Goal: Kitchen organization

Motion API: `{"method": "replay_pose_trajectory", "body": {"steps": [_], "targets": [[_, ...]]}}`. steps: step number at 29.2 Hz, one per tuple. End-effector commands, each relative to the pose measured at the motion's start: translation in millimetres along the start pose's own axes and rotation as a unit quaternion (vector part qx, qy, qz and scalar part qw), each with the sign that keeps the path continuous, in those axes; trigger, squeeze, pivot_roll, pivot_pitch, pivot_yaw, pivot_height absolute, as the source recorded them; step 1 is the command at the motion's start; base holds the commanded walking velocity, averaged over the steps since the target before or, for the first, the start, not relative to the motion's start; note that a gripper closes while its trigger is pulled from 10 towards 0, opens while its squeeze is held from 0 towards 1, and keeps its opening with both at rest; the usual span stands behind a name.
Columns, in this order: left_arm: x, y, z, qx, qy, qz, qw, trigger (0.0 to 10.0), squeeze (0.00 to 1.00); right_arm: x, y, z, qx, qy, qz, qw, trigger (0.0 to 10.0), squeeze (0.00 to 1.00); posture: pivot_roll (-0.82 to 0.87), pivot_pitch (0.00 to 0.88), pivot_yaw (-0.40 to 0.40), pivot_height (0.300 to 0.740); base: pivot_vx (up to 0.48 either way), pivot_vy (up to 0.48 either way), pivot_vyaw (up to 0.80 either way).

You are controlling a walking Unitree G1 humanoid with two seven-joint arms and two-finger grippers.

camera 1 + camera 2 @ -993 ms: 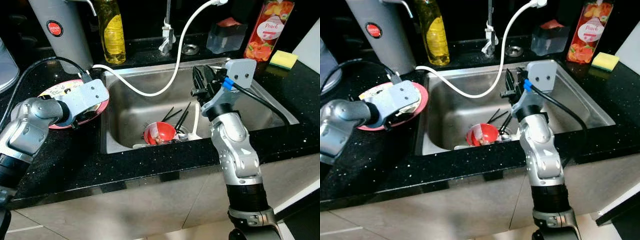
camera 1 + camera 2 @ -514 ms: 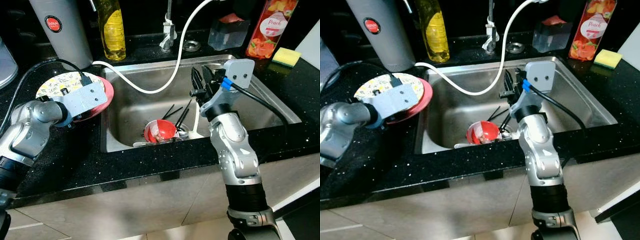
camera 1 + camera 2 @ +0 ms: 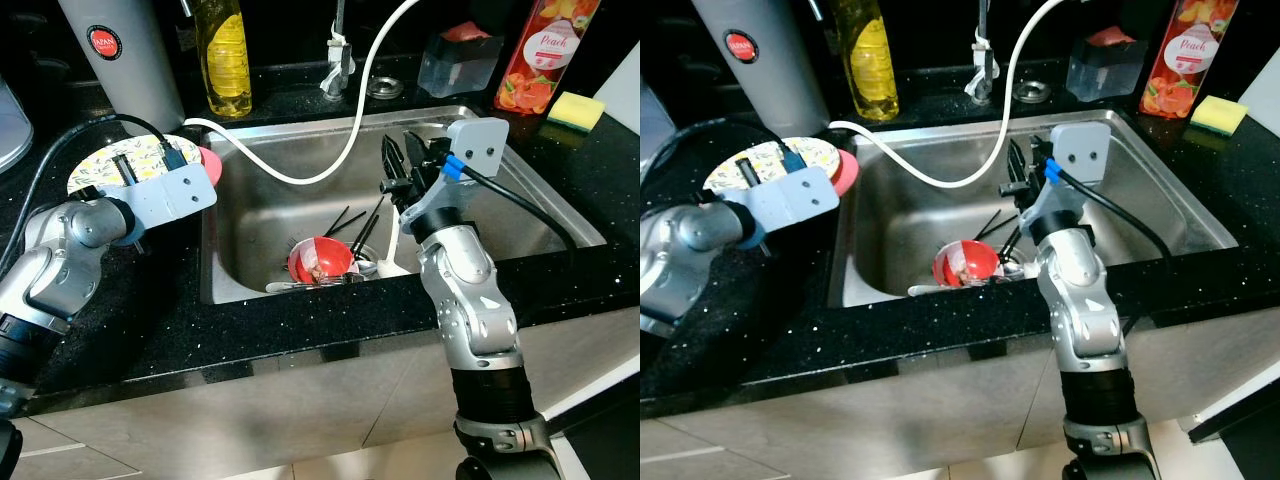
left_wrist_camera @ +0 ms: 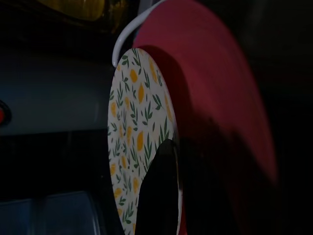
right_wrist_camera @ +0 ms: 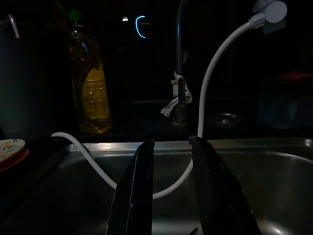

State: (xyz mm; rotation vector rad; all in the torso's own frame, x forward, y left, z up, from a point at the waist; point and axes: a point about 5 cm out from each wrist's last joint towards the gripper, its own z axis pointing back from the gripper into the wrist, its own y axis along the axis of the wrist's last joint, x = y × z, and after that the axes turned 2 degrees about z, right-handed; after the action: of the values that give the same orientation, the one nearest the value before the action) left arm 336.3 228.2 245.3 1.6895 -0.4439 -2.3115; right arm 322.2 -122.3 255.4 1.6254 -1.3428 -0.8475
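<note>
I see my left gripper (image 4: 161, 196) clamped on the round leaf-patterned plate (image 3: 120, 165) over the black counter (image 3: 150, 320), my right gripper (image 5: 171, 196) open and empty, and the red bowl (image 3: 320, 262) in the steel sink (image 3: 260, 215) left to clear.

a yellow sponge (image 3: 571, 107) is lying on the black counter (image 3: 150, 320) right of the sink (image 3: 300, 215), just beside a peach bottle (image 3: 546, 52).
</note>
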Motion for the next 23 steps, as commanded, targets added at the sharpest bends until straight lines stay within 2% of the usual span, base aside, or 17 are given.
{"method": "replay_pose_trajectory", "body": {"steps": [1, 6, 12, 16, 17, 18, 19, 20, 23], "targets": [[4.3, 1.8, -3.0, 0.001, 0.001, -0.01, 1.0, 0.0, 0.0, -0.9, -3.1, -0.7, -0.009, 0.001, -0.003, 1.0, 10.0, 0.0, 0.12, 0.102, 0.006, 0.74, 0.0, 0.0, 0.0], [-5.8, 13.3, -1.3, 0.029, 0.042, -0.042, 0.998, 0.0, 0.0, -0.1, -2.5, -1.8, -0.008, 0.002, -0.002, 1.0, 10.0, 0.0, 0.12, 0.099, 0.0, 0.74, 0.0, 0.0, 0.0], [-10.2, 24.3, -0.4, 0.06, 0.059, -0.053, 0.995, 0.0, 0.0, 0.8, -1.1, -3.7, -0.005, 0.001, -0.001, 1.0, 10.0, 0.0, 0.12, 0.095, 0.0, 0.74, 0.0, 0.0, 0.0], [-14.4, 34.3, 3.0, 0.094, 0.071, -0.085, 0.989, 0.0, 0.0, 1.8, -0.4, -3.3, -0.003, -0.001, -0.001, 1.0, 10.0, 0.0, 0.12, 0.095, 0.002, 0.74, 0.0, 0.0, 0.0], [-14.3, 39.3, 5.1, 0.116, 0.067, -0.098, 0.986, 4.1, 0.0, 2.6, -0.1, -2.9, -0.003, -0.002, 0.0, 1.0, 10.0, 0.0, 0.12, 0.095, 0.002, 0.74, 0.0, 0.0, 0.0], [-14.3, 39.3, 5.1, 0.116, 0.067, -0.098, 0.986, 4.1, 0.0, 2.6, -0.1, -2.9, -0.003, -0.002, 0.0, 1.0, 10.0, 0.0, 0.12, 0.095, 0.002, 0.74, 0.0, 0.0, 0.0], [-12.4, 42.6, 6.5, 0.131, 0.058, -0.107, 0.984, 10.0, 0.0, 3.0, 0.1, -2.8, -0.003, -0.003, -0.001, 1.0, 10.0, 0.0, 0.12, 0.095, 0.002, 0.74, 0.0, 0.0, 0.0], [-12.4, 42.6, 6.5, 0.131, 0.058, -0.107, 0.984, 10.0, 0.0, 3.0, 0.1, -2.8, -0.003, -0.003, -0.001, 1.0, 10.0, 0.0, 0.12, 0.095, 0.002, 0.74, 0.0, 0.0, 0.0], [-14.3, 55.3, 10.0, 0.176, 0.072, -0.134, 0.973, 10.0, 0.0, 3.9, 2.0, -3.6, -0.002, 0.0, -0.014, 1.0, 10.0, 0.0, 0.12, 0.092, 0.003, 0.74, 0.0, 0.0, 0.0]]}}
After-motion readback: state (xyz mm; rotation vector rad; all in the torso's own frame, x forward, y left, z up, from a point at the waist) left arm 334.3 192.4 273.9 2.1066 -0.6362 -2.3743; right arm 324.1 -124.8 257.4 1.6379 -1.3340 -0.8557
